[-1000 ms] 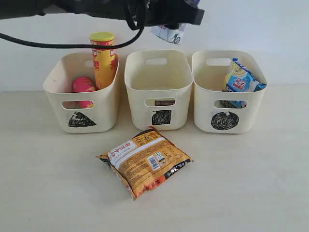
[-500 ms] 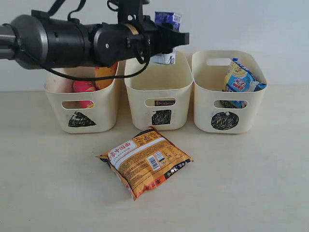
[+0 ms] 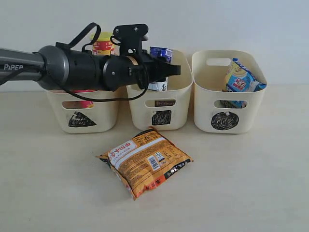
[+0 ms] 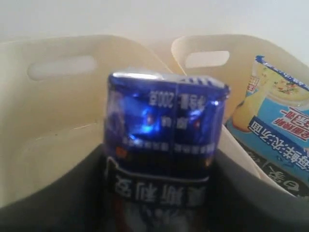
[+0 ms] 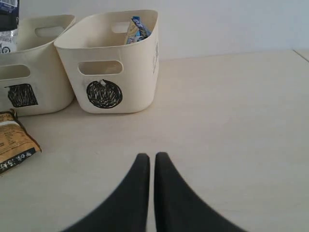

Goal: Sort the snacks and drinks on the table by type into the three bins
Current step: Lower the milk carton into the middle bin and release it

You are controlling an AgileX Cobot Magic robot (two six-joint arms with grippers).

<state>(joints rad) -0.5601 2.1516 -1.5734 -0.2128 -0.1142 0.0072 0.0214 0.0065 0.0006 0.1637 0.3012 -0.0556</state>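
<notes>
On the left, the triangle bin [image 3: 104, 115] has the yellow Lay's canister [image 3: 102, 43]. Beside it, our left gripper [image 3: 160, 72], clamped on the blue and white carton [image 3: 161, 53], has dropped within the last second from well above the square bin [image 3: 182, 104] into its mouth, so this drink is nearly sorted. The orange-brown bag [image 3: 145, 162] lies unsorted on the table [image 3: 251, 183], and our right gripper [image 5: 152, 157] is pressed closed and empty near the circle bin [image 3: 250, 113].

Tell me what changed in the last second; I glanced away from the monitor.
The left gripper, shut on the blue carton, came down from higher up; the carton now hangs partly inside the middle bin. Nothing was let go. The orange bag on the table, the yellow canister and the blue-white bag stayed put.
</notes>
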